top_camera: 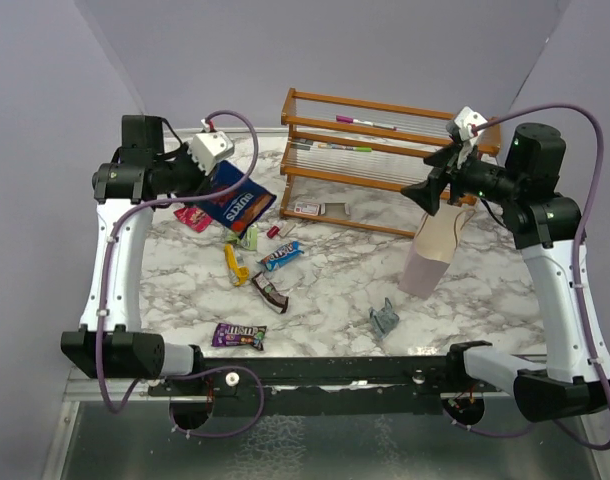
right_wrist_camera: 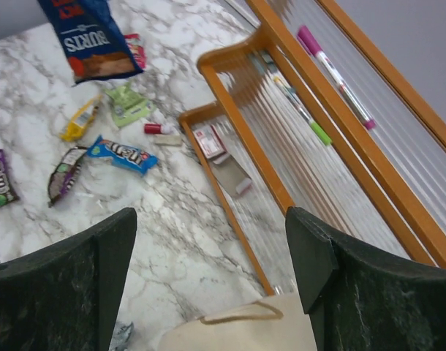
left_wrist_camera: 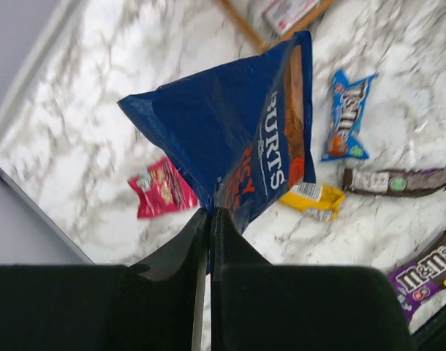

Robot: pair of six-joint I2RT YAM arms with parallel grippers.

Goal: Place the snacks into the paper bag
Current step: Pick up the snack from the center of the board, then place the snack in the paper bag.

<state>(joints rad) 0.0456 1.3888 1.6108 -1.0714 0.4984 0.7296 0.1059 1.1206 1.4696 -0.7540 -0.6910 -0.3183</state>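
Left wrist view shows left jaws pinching the blue packet point(left_wrist_camera: 223, 131); right jaws gape over the paper bag point(right_wrist_camera: 245, 336)

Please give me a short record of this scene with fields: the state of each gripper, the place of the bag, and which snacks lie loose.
left gripper: shut on the blue crisp packet
right gripper: open, empty, over the top of the paper bag
paper bag: beside the right end of the wooden rack
loose snacks: red packet, green packet, yellow bar, blue-white bar, dark brown bar, purple packet, grey-teal wrapper
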